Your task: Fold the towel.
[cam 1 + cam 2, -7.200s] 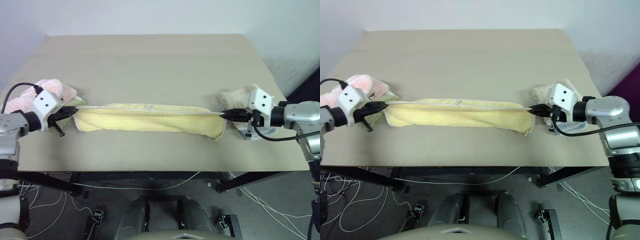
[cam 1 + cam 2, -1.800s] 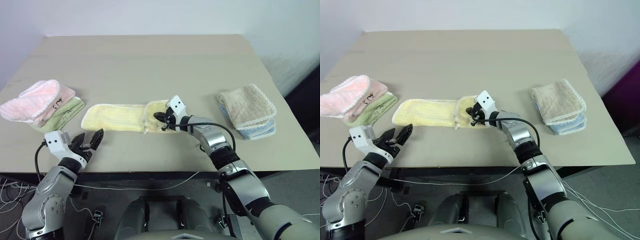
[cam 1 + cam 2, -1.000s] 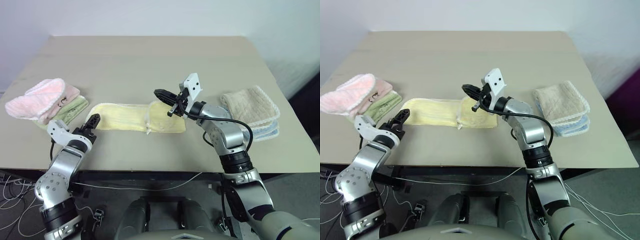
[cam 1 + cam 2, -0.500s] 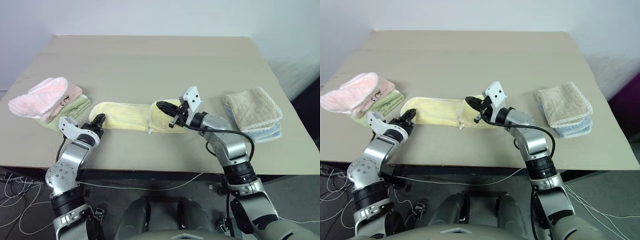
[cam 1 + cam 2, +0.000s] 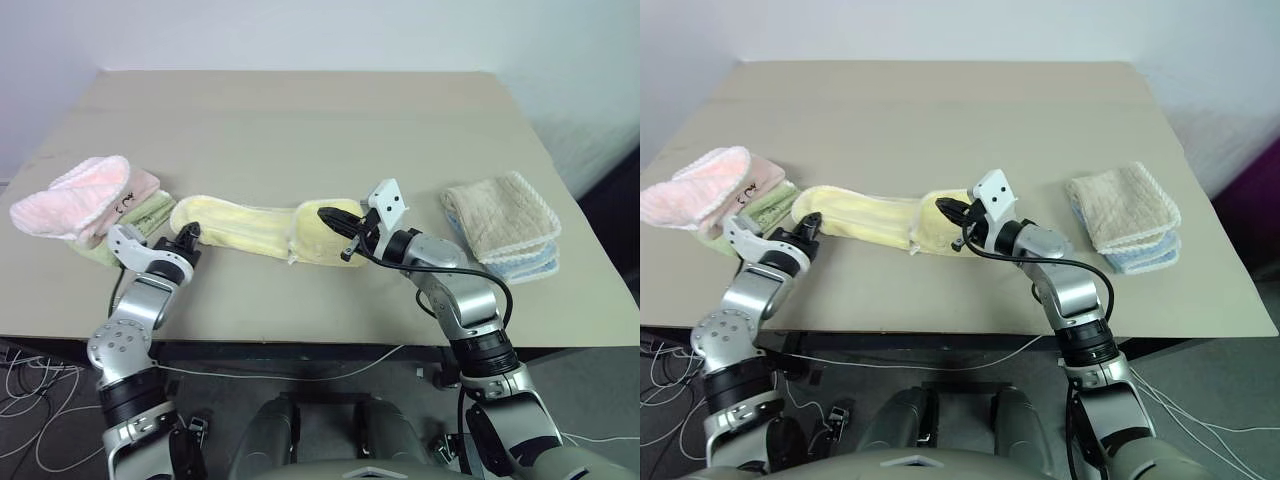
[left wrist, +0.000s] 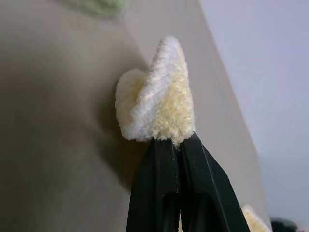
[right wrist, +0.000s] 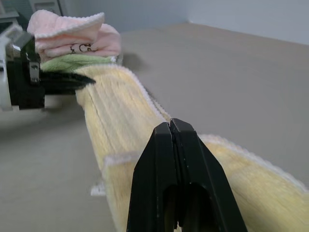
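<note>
The pale yellow towel (image 5: 250, 228) lies as a long strip across the front middle of the table (image 5: 300, 120), with its right end folded back over itself. My left gripper (image 5: 190, 234) is shut on the strip's left end, and the left wrist view shows that bunched end of the towel (image 6: 157, 104) pinched between the tips of the left gripper (image 6: 176, 140). My right gripper (image 5: 324, 214) is shut with nothing in it and hovers just over the folded right part. The right wrist view looks along the towel (image 7: 120, 116) towards the left gripper (image 7: 72, 82).
A fluffy pink towel (image 5: 75, 195) lies on a green cloth (image 5: 150, 212) at the left edge. At the right, a beige towel with white trim (image 5: 500, 220) sits on a blue cloth. The table's front edge (image 5: 320, 332) runs just below both grippers.
My left gripper has reached the towel's left end and shut on it, raising the end slightly. My right gripper has moved over the folded part and stays shut.
</note>
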Controlling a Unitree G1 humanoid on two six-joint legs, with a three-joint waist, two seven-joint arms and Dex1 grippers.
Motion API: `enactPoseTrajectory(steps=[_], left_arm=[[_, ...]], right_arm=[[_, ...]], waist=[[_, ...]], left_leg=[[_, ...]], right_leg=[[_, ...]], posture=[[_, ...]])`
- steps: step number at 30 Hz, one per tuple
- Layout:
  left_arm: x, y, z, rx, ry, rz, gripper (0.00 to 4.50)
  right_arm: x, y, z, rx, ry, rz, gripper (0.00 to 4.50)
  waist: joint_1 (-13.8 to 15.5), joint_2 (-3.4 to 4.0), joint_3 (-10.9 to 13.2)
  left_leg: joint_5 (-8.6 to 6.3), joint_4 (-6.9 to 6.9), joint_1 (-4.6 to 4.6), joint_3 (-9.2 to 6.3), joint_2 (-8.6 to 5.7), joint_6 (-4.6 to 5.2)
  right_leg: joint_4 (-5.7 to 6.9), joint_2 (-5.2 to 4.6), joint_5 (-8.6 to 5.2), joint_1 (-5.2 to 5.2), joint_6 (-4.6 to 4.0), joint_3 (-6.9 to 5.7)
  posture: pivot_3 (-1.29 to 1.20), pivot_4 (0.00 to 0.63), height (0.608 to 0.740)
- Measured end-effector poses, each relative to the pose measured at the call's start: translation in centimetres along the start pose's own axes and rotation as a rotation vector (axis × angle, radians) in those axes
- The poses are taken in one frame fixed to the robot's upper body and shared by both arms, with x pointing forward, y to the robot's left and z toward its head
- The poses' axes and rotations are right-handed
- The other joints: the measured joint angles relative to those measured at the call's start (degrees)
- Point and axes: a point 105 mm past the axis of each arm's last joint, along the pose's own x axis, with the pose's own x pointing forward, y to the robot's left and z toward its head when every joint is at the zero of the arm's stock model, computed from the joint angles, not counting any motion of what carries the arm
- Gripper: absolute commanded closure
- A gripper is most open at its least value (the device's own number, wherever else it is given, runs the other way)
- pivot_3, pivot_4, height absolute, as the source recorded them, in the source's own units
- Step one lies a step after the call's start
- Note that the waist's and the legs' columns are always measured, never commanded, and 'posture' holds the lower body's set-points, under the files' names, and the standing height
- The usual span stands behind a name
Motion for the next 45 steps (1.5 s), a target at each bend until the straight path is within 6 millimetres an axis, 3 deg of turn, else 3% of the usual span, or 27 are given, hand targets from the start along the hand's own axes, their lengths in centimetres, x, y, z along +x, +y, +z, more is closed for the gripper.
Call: enactPoseTrajectory(steps=[4, 8, 16, 21, 26, 32, 36, 45], left_arm=[[-0.8, -1.5, 2.4, 0.197, -0.038, -0.076, 4.48], [-0.8, -3.9, 1.8, 0.409, 0.015, -0.187, 4.48], [-0.4, -10.3, -5.6, 0.716, 0.220, -0.544, 4.48], [-0.1, -13.0, -9.9, 0.856, 0.300, -0.667, 4.48], [0.0, -12.6, -13.8, 1.005, 0.409, -0.691, 4.48], [0.5, -10.8, -14.7, 1.093, 0.472, -0.644, 4.48], [0.3, -11.1, -14.9, 1.068, 0.484, -0.668, 3.54], [-2.0, -12.5, -13.9, 0.845, 0.496, -0.771, 0.39]], right_arm=[[-0.3, -0.4, -0.2, -0.005, 0.010, -0.022, 4.50], [-0.6, -1.0, -0.1, -0.010, 0.011, -0.048, 4.50], [-0.8, -1.7, -0.2, -0.010, 0.015, -0.088, 4.50], [-1.0, -2.3, -0.5, -0.008, 0.027, -0.132, 4.50], [-1.6, -3.6, -0.3, -0.015, 0.020, -0.211, 4.50], [-2.1, -4.5, -0.2, -0.019, 0.016, -0.265, 4.50], [-2.1, -4.5, -0.2, -0.020, 0.013, -0.269, 4.50], [-2.0, -4.7, -0.4, -0.017, 0.020, -0.268, 4.50]], waist=[[-0.7, 0.02, 0.0], [-0.7, 0.02, 0.0], [-0.7, 0.05, 0.0], [-0.7, 0.06, 0.0], [-0.9, 0.08, 0.1], [-0.8, 0.09, 0.1], [-0.8, 0.09, 0.1], [-0.9, 0.10, 0.1]], left_leg=[[0.01, -0.08, 0.00, 0.00, 0.01, -0.02], [0.01, -0.09, -0.01, 0.00, 0.01, -0.02], [0.01, -0.12, -0.04, 0.01, 0.00, -0.02], [0.01, -0.12, -0.06, 0.01, 0.01, -0.02], [0.01, -0.13, -0.06, 0.02, 0.03, -0.02], [0.01, -0.12, -0.08, 0.03, 0.03, -0.01], [0.01, -0.10, -0.09, 0.02, 0.03, -0.01], [0.01, -0.10, -0.10, 0.02, 0.04, -0.01]], right_leg=[[-0.04, 0.00, 0.00, -0.01, -0.01, 0.00], [-0.06, 0.00, 0.00, 0.00, -0.01, 0.01], [-0.12, -0.03, 0.00, -0.01, -0.01, 0.02], [-0.12, -0.01, 0.00, -0.04, 0.00, 0.03], [-0.11, 0.04, 0.00, -0.07, 0.00, 0.05], [-0.11, 0.03, 0.00, -0.08, 0.00, 0.05], [-0.11, 0.01, 0.00, -0.07, 0.00, 0.04], [-0.11, 0.00, 0.00, -0.09, 0.00, 0.05]], posture=[[0.00, 0.150, 0.740], [0.00, 0.150, 0.740], [0.00, 0.150, 0.740], [0.00, 0.150, 0.740], [0.00, 0.150, 0.740], [0.00, 0.150, 0.740], [0.00, 0.150, 0.740], [0.00, 0.150, 0.740]])
